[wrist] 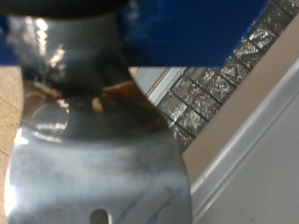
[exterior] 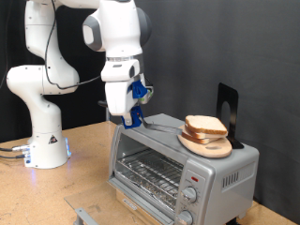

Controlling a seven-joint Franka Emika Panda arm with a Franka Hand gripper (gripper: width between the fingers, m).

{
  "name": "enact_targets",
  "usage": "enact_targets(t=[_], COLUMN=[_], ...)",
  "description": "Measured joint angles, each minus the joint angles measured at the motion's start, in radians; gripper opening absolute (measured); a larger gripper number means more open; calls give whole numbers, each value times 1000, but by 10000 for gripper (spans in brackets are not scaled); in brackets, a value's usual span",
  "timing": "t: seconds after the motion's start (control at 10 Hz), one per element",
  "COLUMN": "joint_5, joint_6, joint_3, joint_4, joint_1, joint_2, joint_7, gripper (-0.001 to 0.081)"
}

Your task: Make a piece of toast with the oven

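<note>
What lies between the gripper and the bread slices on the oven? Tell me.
The metal spatula it holds, over the silver oven top, seen in the exterior view: the gripper is at its left end, the bread slices on a wooden plate toward the right.

A robotics lab, staged rather than lived in. A white Franka arm (exterior: 52, 75) is bolted by its base to a bare plywood table (exterior: 84, 164), cables trail off at the exterior view's left, and black curtain backs the scene. The largest kitchen item is a silver toaster oven (exterior: 178, 169) on that table.
</note>
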Motion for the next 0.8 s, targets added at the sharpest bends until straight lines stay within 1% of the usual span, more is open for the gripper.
enact_targets(t=[0.3,0.5,0.8], joint_5=[2,8,36], joint_6=[-1,-4,-21], joint_3=[21,35,40], joint_4=[27,31,28], joint_1=[4,6,15], joint_2=[25,26,17], joint_7=[0,-4,-32], gripper=[393,393,393])
